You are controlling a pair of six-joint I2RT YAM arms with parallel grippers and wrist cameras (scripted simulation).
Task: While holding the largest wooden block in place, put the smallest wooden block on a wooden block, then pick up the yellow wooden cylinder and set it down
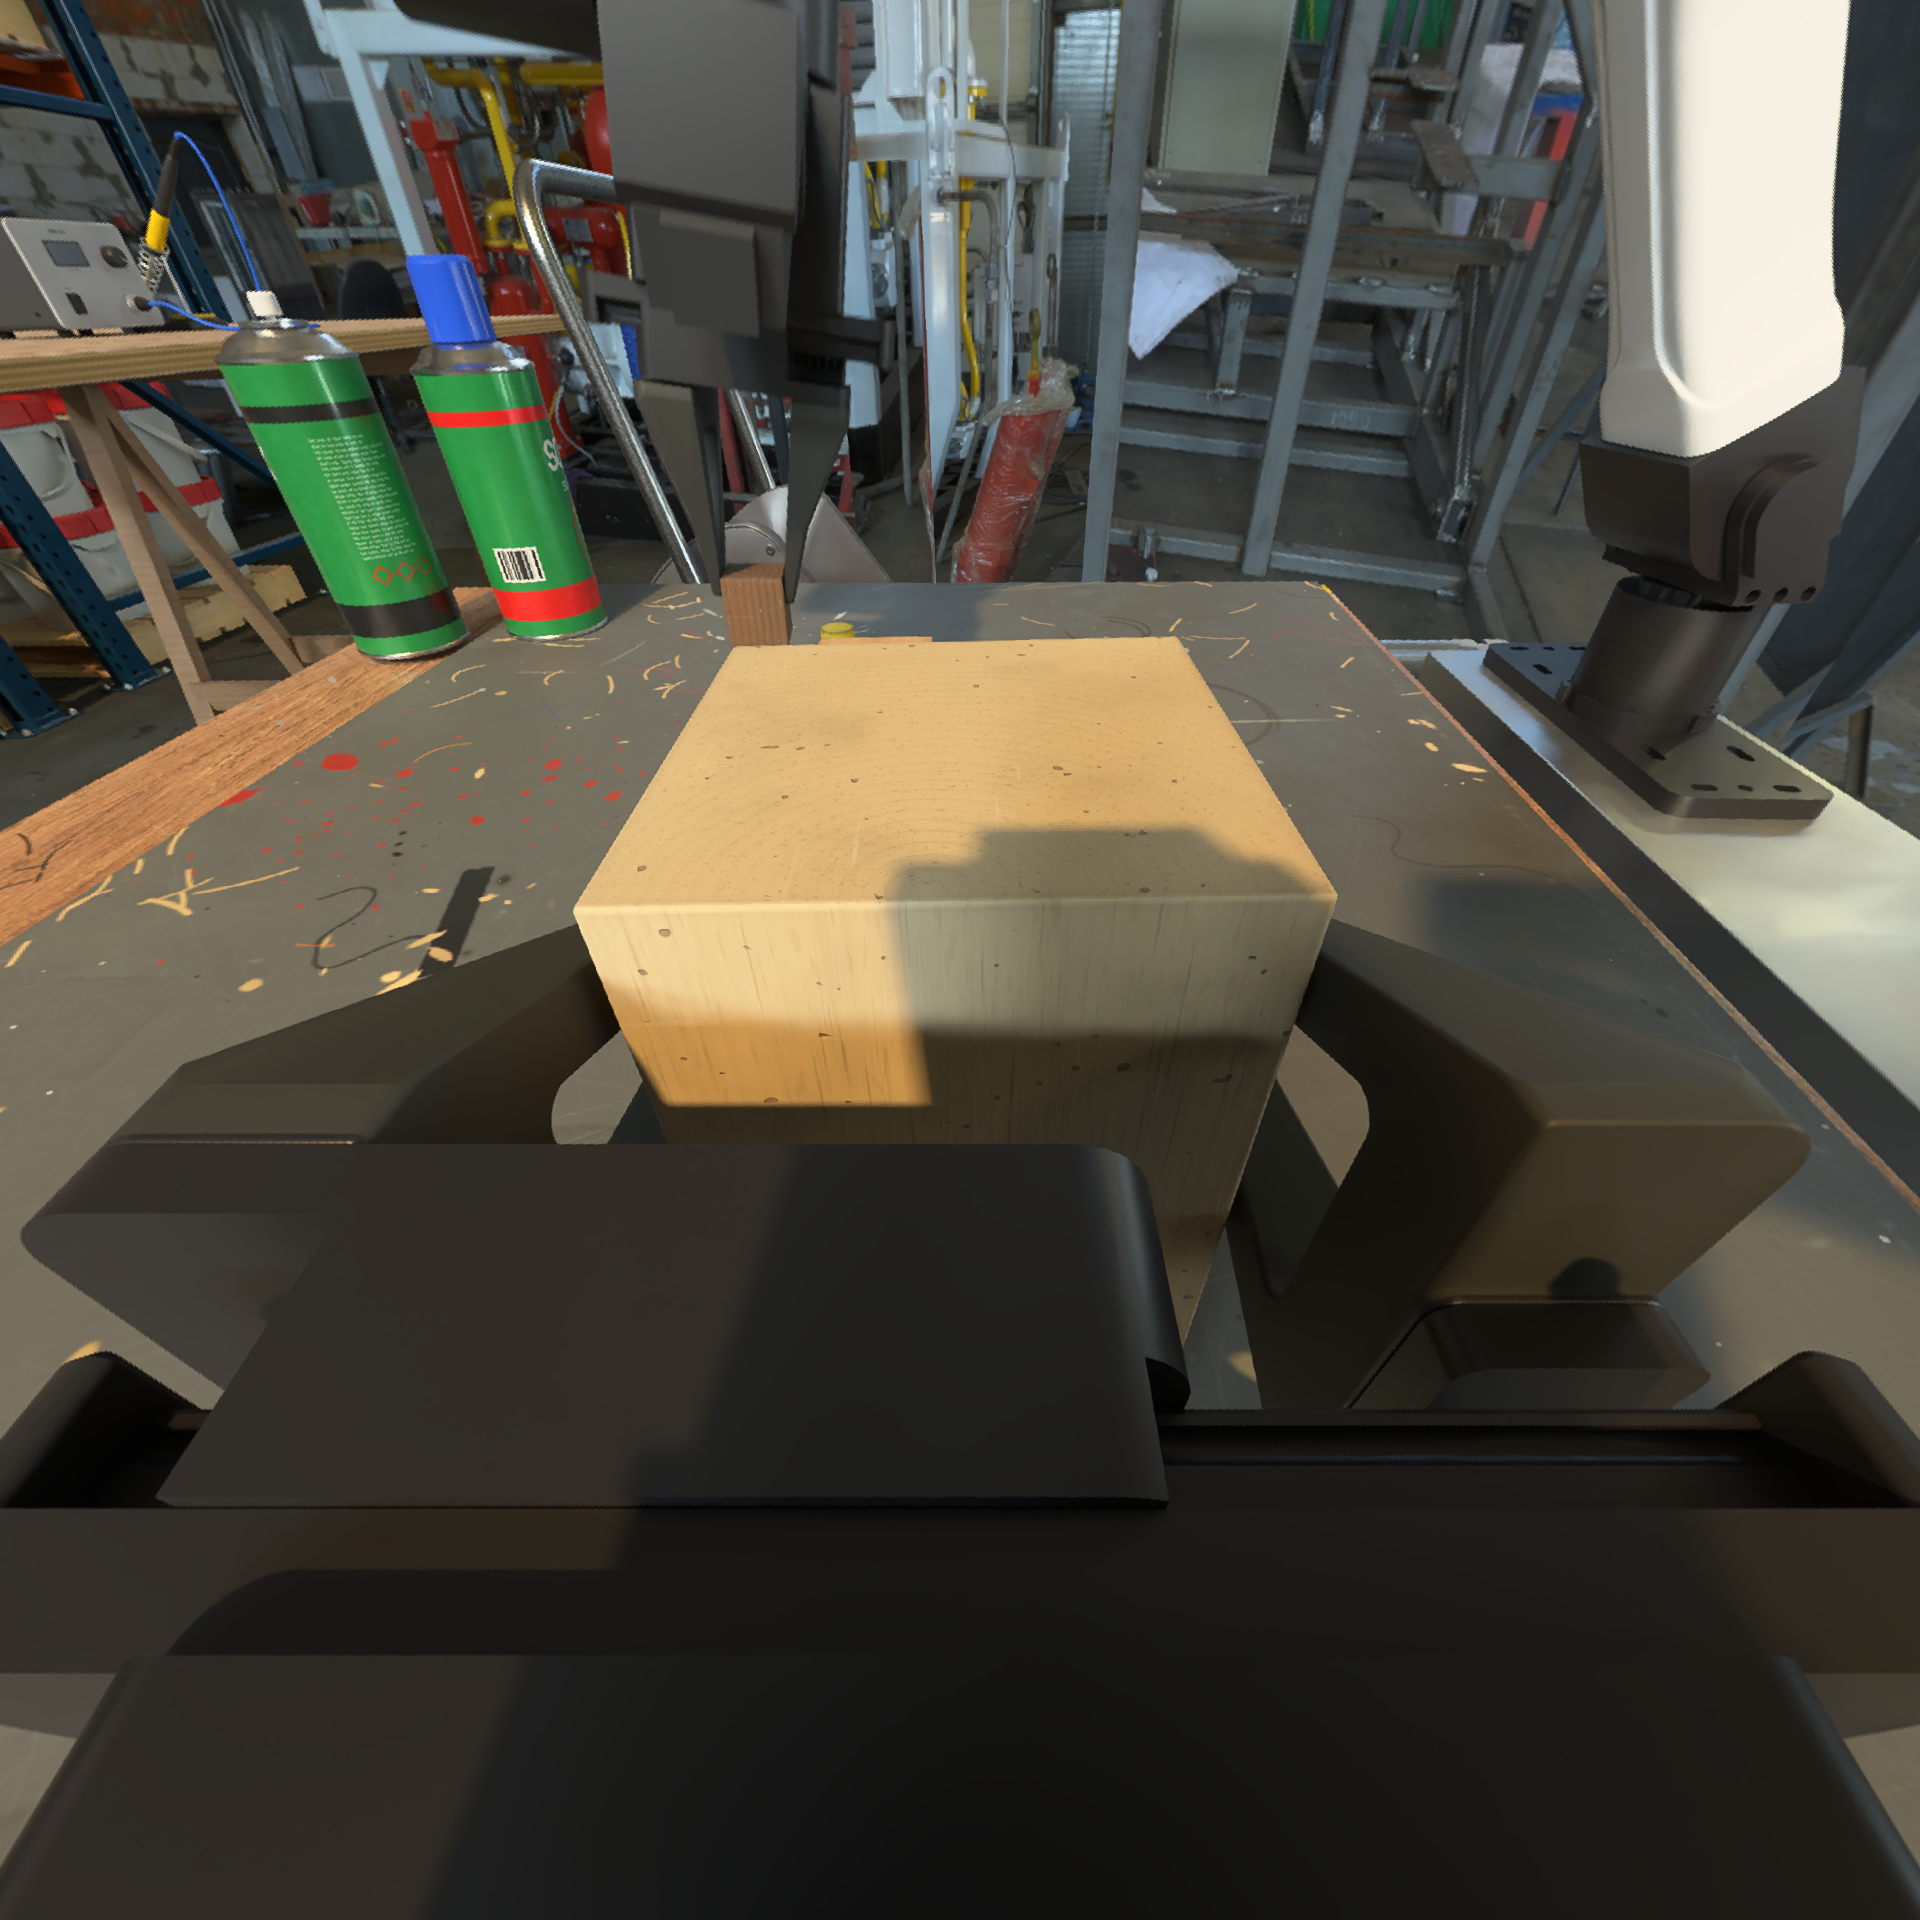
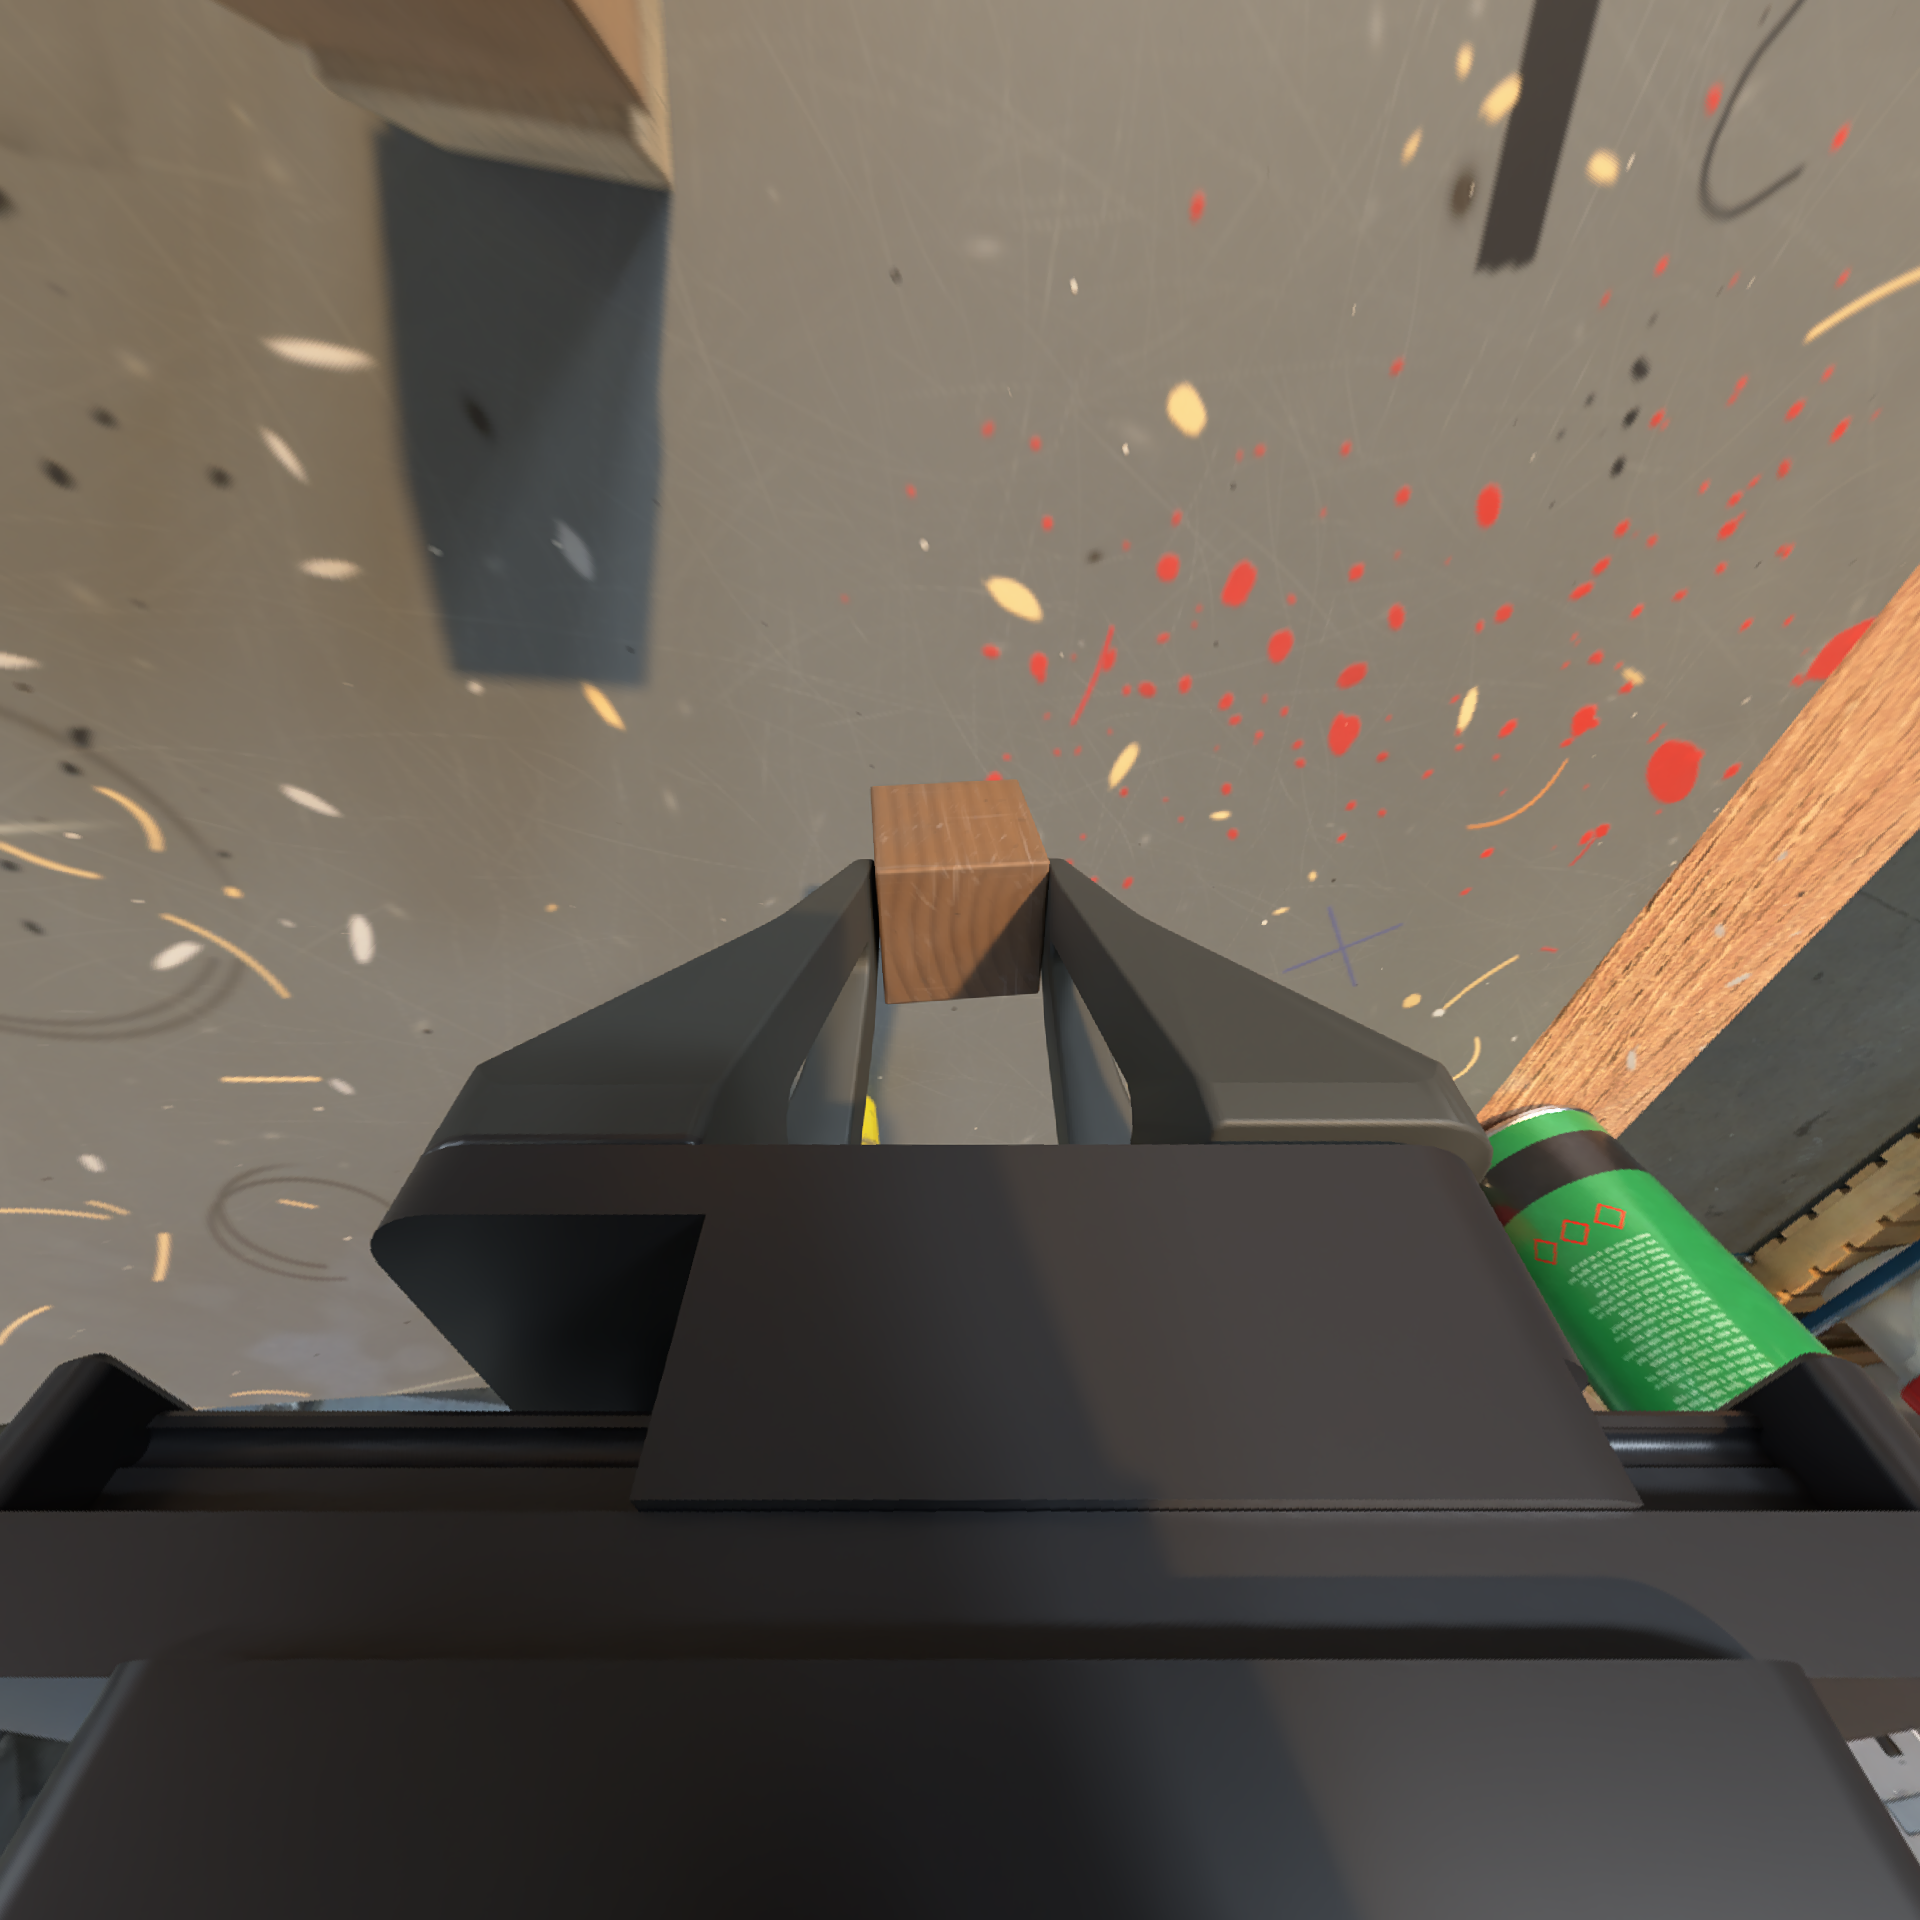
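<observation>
My left gripper (image 1: 956,987) is shut on the largest wooden block (image 1: 956,790), a pale cube standing on the grey spattered table (image 1: 416,831). One finger presses each side of it. Behind it, my right gripper (image 1: 753,582) points down, shut on the smallest block (image 1: 756,608), a brown cube. In the right wrist view that cube (image 2: 958,894) sits between the fingertips of the right gripper (image 2: 961,883), over the table. Only the top of the yellow cylinder (image 1: 837,630) shows behind the large block. It shows as a sliver (image 2: 871,1122) between the right fingers.
Two green spray cans (image 1: 343,488) (image 1: 520,488) stand at the table's far left corner, and one (image 2: 1642,1278) shows by the right gripper. A pale wooden block corner (image 2: 499,73) is at the top left. The other arm's base (image 1: 1662,707) is on the right. A wooden rim (image 1: 156,810) edges the table.
</observation>
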